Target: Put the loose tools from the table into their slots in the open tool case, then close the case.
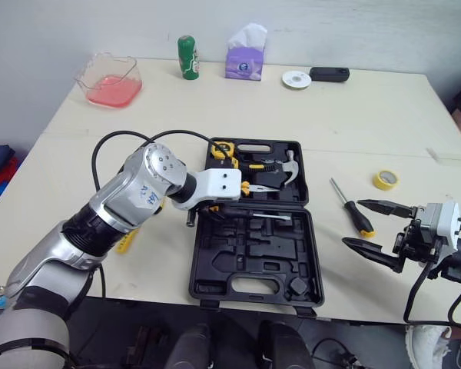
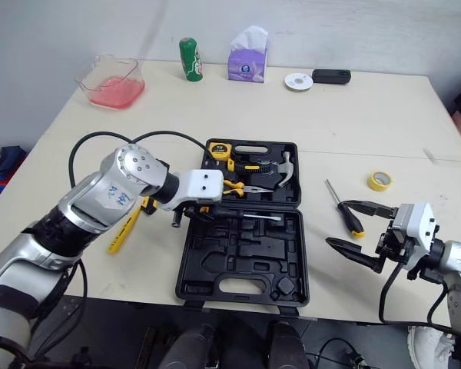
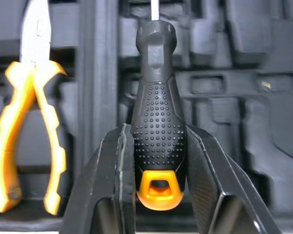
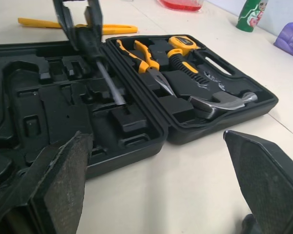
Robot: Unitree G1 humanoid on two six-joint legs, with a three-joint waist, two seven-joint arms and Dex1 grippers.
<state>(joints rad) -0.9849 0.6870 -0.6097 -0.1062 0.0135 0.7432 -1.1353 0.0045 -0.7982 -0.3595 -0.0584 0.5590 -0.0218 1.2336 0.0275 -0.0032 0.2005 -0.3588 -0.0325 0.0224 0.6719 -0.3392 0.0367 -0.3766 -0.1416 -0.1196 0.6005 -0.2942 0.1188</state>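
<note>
Holding a screwdriver (image 4: 90, 45) by its black dotted handle, my left end effector (image 3: 156, 146) is clamped on it from both sides, with the orange butt of the handle showing between the fingers. The shaft points down and away into the near half of the open tool case (image 1: 250, 257), its tip just over the moulded recesses. I cannot tell whether it touches the plastic yet. I judge this tool to be partway into its slot, not seated.

My right end effector (image 2: 336, 223) hangs spread wide and empty just off the case's right side, close to a second screwdriver (image 1: 349, 206) that lies on the worktop (image 1: 369, 115).

Three tools are already in place in the far half of the case: a tape measure (image 1: 223, 150), a pair of yellow-handled pliers (image 4: 144, 58) and a hammer (image 4: 219, 102). The near half is mostly bare recesses.

By my reckoning, the task is around its middle. Left to do:
- **Held screwdriver:** set it into its slot.
- **Second screwdriver:** pick it up and place it.
- **Yellow tool (image 2: 123, 231):** it lies on the worktop just left of the case, under my left arm, and I cannot make out what kind it is.
- **Yellow roll of tape (image 1: 385, 179):** it sits further right, and I cannot tell whether it belongs in the case.
- **Case:** it stands open and can be shut only once everything is in.
</note>
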